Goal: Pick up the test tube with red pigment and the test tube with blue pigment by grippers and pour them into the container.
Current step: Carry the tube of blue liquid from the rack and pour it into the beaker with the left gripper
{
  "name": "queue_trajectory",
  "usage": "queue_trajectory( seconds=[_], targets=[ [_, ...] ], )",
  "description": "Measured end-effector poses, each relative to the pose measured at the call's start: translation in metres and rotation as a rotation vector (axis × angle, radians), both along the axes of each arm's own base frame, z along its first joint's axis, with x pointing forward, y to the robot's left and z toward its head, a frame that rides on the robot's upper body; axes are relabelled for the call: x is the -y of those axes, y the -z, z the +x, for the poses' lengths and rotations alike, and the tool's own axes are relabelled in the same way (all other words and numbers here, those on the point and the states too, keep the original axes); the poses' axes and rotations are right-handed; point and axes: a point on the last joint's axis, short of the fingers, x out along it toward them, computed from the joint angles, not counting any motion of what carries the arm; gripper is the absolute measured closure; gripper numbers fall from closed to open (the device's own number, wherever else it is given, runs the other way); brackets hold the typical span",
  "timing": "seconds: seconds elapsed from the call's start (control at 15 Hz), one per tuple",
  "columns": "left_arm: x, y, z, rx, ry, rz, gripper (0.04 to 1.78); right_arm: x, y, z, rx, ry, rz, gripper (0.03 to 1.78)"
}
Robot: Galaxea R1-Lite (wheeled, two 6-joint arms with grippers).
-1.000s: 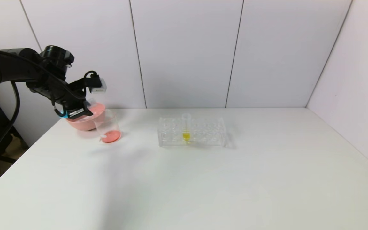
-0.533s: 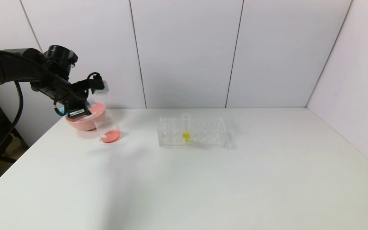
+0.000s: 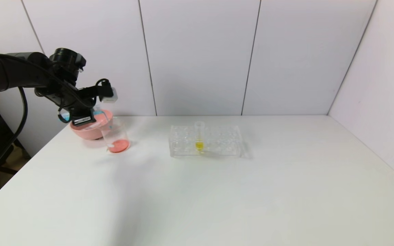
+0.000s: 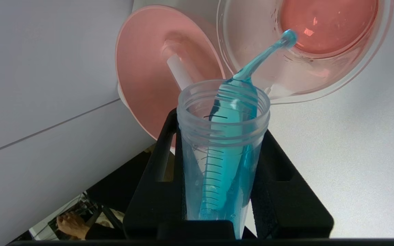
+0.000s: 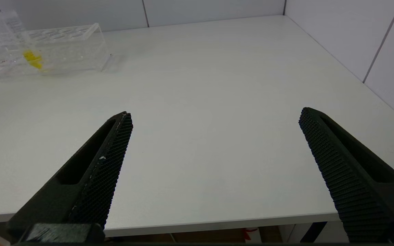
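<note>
Left arm: extended across the far left side, wrist tipped downward.
Left gripper (image 4: 222, 150): jaws clamped on a tilted tube.
Right gripper (image 5: 214, 119): held low at the near edge, fingers (image 5: 115, 143) spread wide apart, nothing between them.

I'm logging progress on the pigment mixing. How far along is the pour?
Done: red liquid already sits in the container. In hand: the left gripper holds the test tube with blue pigment tipped, a blue stream running into the container. Left: emptying it. The right gripper is open and idle.
</note>
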Motion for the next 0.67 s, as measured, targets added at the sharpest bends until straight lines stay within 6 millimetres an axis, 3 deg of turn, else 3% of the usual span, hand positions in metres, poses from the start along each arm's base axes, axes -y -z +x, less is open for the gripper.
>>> queue_trajectory(
  seconds=[0.67],
  targets=[
    [0.0014,0.0025,0.0,-0.021,0.015,0.057,1.29,0.0,0.0,0.0,0.0,0.0,0.0,0.04]
  ],
)
